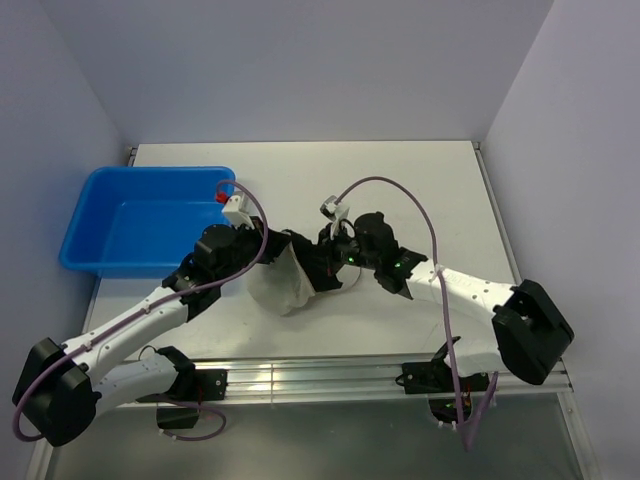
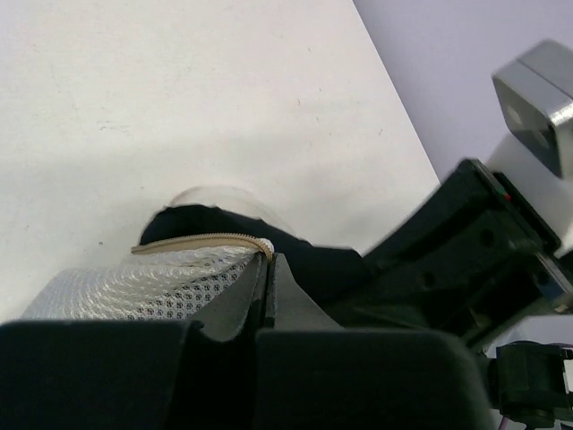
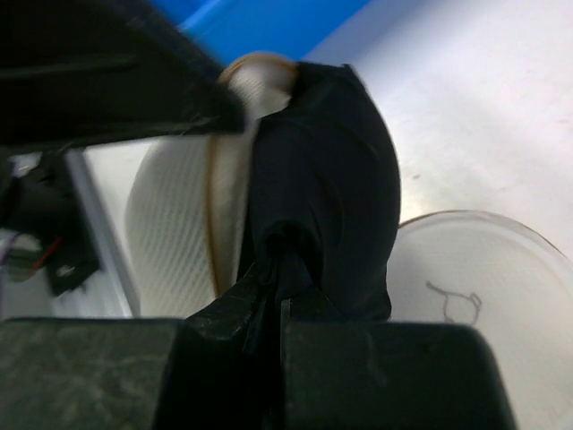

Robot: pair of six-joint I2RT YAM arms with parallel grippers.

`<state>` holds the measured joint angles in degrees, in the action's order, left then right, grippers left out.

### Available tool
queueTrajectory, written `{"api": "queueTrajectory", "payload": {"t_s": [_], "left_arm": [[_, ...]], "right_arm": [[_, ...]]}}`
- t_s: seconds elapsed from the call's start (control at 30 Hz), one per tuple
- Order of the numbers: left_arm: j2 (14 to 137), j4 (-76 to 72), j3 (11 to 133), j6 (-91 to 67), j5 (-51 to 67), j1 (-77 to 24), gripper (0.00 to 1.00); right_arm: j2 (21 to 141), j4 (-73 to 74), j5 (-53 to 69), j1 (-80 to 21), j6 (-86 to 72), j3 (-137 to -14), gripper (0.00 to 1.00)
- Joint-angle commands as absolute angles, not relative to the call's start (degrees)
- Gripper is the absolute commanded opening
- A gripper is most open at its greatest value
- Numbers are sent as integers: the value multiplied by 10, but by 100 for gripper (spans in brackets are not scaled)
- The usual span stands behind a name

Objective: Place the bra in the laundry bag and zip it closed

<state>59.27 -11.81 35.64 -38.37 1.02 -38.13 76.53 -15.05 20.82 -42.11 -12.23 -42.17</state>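
Note:
The laundry bag (image 1: 280, 283) is white mesh with a tan zip rim and hangs between my two grippers above the table. My left gripper (image 1: 268, 243) is shut on the bag's rim at the end of the zip (image 2: 265, 254); the mesh (image 2: 152, 285) hangs to its left. My right gripper (image 1: 322, 262) is shut on a black cloth (image 3: 331, 170) that lies against the bag's opening (image 3: 183, 215). The black cloth also shows in the left wrist view (image 2: 228, 224). No pale bra shows in any view. The zip pull is hidden.
The big blue tub (image 1: 150, 220) stands at the left, just behind my left arm; its corner shows in the right wrist view (image 3: 269, 27). A round, pale, see-through panel (image 3: 488, 296) lies on the white table under the right gripper. Walls close in the back and both sides.

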Motion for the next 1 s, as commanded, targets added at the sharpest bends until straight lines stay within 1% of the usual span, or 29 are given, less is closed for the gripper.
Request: {"api": "queueTrajectory", "payload": {"t_s": [0.0,0.07,0.17,0.23,0.27,0.4,0.47,0.53,0.67,0.77,0.87,0.9,0.97], "left_arm": [[598,-172,374,-376,11,-382,0],[606,-169,379,-369,25,-382,0],[611,-191,371,-370,53,-383,0],[609,-209,365,-369,91,-384,0],[606,-214,363,-369,104,-386,0],[566,-239,335,-385,134,-394,0],[547,-227,317,-400,127,-394,0],[525,-232,298,-429,131,-395,0],[518,-198,286,-446,137,-395,0],[507,-180,272,-460,117,-395,0],[514,-179,272,-453,129,-394,0],[525,-192,273,-450,140,-395,0],[533,-214,280,-448,154,-395,0]], "right_arm": [[705,-198,292,-424,-168,-397,0],[679,-210,343,-424,-170,-382,0],[661,-223,376,-424,-179,-376,0],[670,-250,381,-424,-197,-372,0],[698,-257,382,-423,-202,-375,0],[765,-265,321,-424,-241,-396,0],[792,-264,252,-424,-272,-404,0],[803,-258,177,-424,-323,-409,0],[806,-303,92,-430,-421,-388,0],[777,-330,52,-440,-461,-371,0],[752,-350,31,-466,-468,-370,0],[755,-364,66,-468,-466,-383,0],[760,-370,97,-468,-477,-388,0]]}}
